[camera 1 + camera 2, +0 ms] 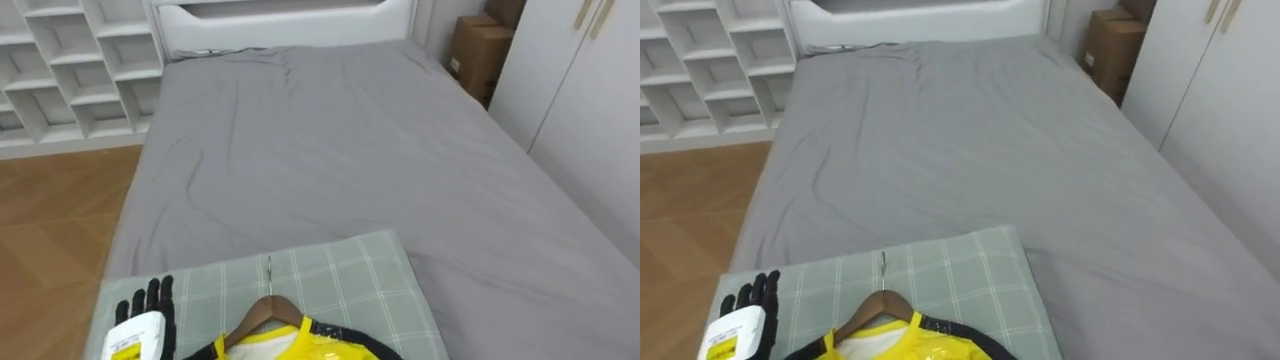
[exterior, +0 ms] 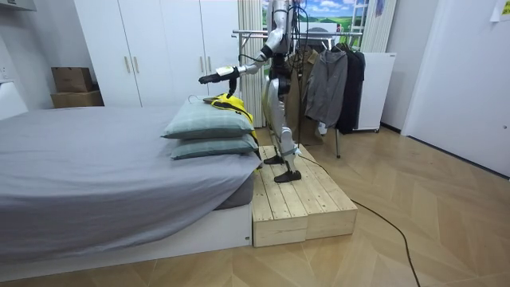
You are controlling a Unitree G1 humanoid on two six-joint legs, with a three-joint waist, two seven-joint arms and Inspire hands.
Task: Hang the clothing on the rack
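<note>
We are looking at a bed sheet of matt grey cloth, lightly creased. The pillow is showing soft checked fabric, also matt. The hanger is reading as smooth varnished wood with a thin metal hook, and the yellow garment is shining like glossy synthetic cloth. We are finding the left hand dark, matt and plastic-looking. The floor is gleaming as polished wood, the platform is showing bare planks, and the box is looking like plain cardboard
</note>
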